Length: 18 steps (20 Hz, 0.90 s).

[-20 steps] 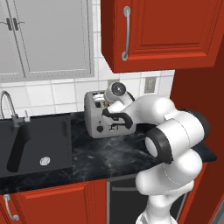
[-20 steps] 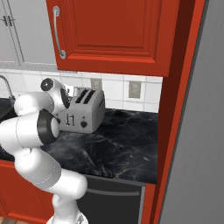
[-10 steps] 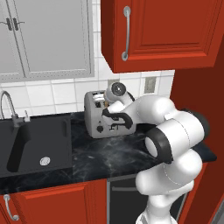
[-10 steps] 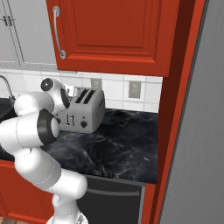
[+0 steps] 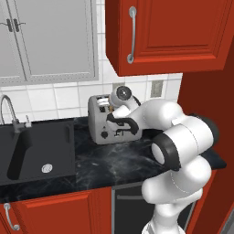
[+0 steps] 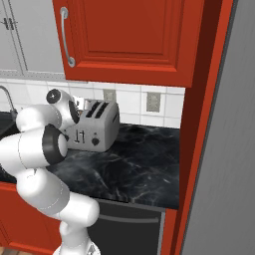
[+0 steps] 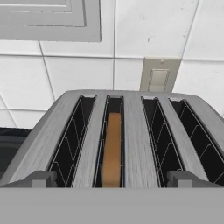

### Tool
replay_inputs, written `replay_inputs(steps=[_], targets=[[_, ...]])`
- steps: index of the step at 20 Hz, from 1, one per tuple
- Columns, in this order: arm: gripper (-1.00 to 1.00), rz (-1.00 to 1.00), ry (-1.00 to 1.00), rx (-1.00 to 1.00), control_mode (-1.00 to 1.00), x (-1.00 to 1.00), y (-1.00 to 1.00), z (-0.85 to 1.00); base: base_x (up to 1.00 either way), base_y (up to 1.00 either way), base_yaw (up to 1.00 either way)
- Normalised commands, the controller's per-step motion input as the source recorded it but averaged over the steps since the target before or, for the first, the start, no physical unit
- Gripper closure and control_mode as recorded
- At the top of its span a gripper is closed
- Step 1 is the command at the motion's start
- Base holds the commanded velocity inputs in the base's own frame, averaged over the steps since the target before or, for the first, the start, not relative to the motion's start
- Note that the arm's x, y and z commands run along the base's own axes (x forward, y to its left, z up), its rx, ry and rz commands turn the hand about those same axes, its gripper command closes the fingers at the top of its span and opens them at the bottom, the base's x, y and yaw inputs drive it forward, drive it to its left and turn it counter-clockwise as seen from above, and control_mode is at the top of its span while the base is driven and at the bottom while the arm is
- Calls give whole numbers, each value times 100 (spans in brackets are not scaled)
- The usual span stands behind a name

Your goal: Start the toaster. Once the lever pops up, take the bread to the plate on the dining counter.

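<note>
The silver-grey toaster [image 5: 98, 122] [image 6: 98, 130] stands on the black kitchen worktop against the tiled wall. From above I look into its four slots [image 7: 131, 131]. The bread [image 7: 113, 148], a thin brown slice, sits down in the second slot from the left. My gripper [image 7: 111, 179] hangs over the toaster's front edge, open, with its fingertips [image 7: 43, 178] spread wide on either side of the middle slots and nothing between them. In the left base view the gripper [image 5: 118, 130] is over the toaster's top. The plate and the dining counter are out of view.
A black sink [image 5: 36, 146] with a faucet [image 5: 9, 112] lies left of the toaster. A red wall cabinet [image 5: 173, 36] hangs above it. A wall outlet [image 7: 158, 81] sits behind. A tall red panel and a grey appliance side [image 6: 224, 149] close off the right.
</note>
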Motion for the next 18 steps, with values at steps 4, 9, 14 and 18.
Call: replay_inputs(steps=[4, 9, 14, 18], targets=[[-100, 0, 0, 0, -100, 0, 0, 0, 0, 0, 0], [-100, 0, 0, 0, -100, 0, 0, 0, 0, 0, 0], [-100, 0, 0, 0, -100, 0, 0, 0, 0, 0, 0], [-100, 0, 0, 0, -100, 0, 0, 0, 0, 0, 0]])
